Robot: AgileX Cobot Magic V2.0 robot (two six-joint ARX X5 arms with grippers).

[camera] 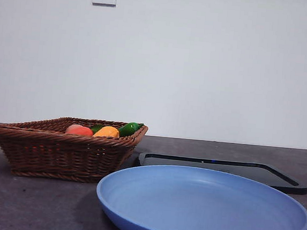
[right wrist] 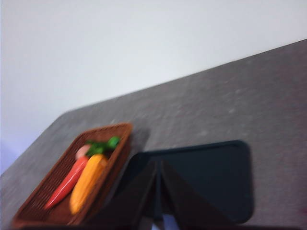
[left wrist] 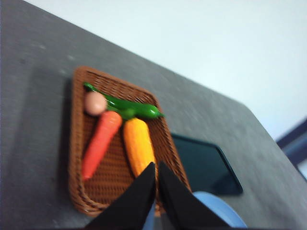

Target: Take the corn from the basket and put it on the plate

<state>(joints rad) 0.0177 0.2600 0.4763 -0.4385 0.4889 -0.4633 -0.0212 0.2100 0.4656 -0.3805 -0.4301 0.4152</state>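
The corn (left wrist: 138, 145) was seen lying in the basket (left wrist: 79, 143) on the counter (left wrist: 38, 86), between a carrot (left wrist: 100, 143) and the basket's wall, with a green vegetable (left wrist: 129, 108) and a peach (left wrist: 95, 103) at its far end. The plate (camera: 204, 211) stood at the basket's four o'clock, before a black tray (camera: 277, 177). The left pincer (left wrist: 156, 165) was held above the basket, tips together; the right pincer (right wrist: 158, 163) was likewise closed, empty, over the tray.

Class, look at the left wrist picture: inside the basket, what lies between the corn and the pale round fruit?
In the left wrist view, the carrot lies between the corn and the pale round fruit, in the basket.
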